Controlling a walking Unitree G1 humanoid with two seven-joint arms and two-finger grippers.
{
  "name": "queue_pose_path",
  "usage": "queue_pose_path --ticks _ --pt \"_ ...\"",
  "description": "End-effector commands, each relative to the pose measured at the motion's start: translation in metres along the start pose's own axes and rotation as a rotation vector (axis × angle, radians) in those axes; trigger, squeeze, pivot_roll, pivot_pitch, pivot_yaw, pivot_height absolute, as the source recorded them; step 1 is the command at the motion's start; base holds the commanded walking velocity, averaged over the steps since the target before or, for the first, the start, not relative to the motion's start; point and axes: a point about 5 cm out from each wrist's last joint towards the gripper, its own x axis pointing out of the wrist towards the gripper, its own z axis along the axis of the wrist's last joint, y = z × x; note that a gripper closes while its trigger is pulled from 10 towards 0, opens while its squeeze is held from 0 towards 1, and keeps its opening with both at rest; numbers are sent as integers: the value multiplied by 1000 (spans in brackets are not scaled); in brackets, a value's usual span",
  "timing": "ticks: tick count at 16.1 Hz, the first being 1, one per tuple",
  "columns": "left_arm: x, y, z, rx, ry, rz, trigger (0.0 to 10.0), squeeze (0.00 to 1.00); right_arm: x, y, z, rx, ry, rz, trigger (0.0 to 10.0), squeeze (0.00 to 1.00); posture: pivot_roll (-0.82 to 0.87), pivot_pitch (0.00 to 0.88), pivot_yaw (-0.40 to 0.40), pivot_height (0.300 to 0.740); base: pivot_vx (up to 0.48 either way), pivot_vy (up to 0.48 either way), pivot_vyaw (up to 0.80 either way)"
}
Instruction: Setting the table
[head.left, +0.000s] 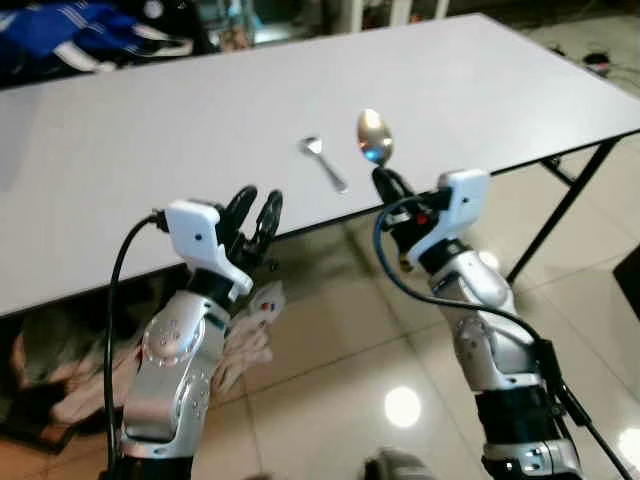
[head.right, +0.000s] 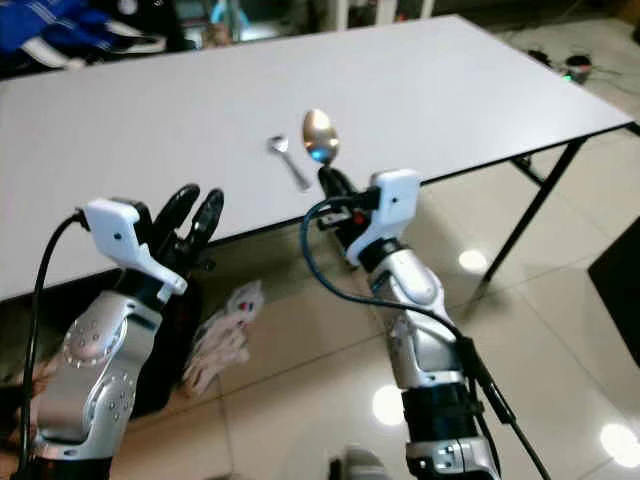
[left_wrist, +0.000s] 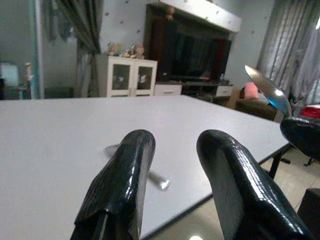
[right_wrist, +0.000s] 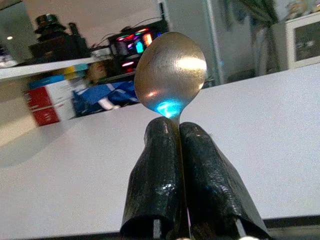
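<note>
A small spoon (head.left: 324, 162) lies on the table (head.left: 150, 130) near its front edge. Just right of it, a large spoon (head.left: 375, 138) stands bowl-up in the right gripper (head.left: 388, 180). The left gripper (head.left: 255, 215) sits left, before the edge.

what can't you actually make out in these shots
- Handle of the large spoon: hidden between the right gripper fingers, right wrist view.
- Small spoon on the table: partly behind the left gripper fingers, left wrist view.
- Crumpled items under the table: blurred, unidentifiable, eye views.
</note>
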Motion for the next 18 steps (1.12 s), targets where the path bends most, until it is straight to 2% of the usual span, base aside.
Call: queue_pose_path --ticks 1,9,11,13,15,18 --pt "2 -3 2 -5 -9 -7 10000 0 2 0 8 -15 -21 11 10000 0 -156 84 23 740 480 0 0" --pt "-1 7 -4 -12 2 77 10000 0 3 6 2 -58 22 56 10000 0 -150 81 22 740 468 0 51" --pt "-3 8 -7 -9 12 98 10000 0 2 6 2 -77 30 64 10000 0 -149 83 21 740 0 0 800" --pt "-5 10 -13 70 57 105 10000 0 2 9 2 -80 31 94 10000 0 -151 85 19 740 0 -448 800" --pt "-5 10 -13 72 60 111 10000 0 3 10 4 -95 34 96 10000 0 -152 85 18 740 0 -450 397" --pt "-3 4 -11 57 47 90 10000 0 4 1 0 -125 78 19 10000 0 -155 86 18 740 0 -447 0"
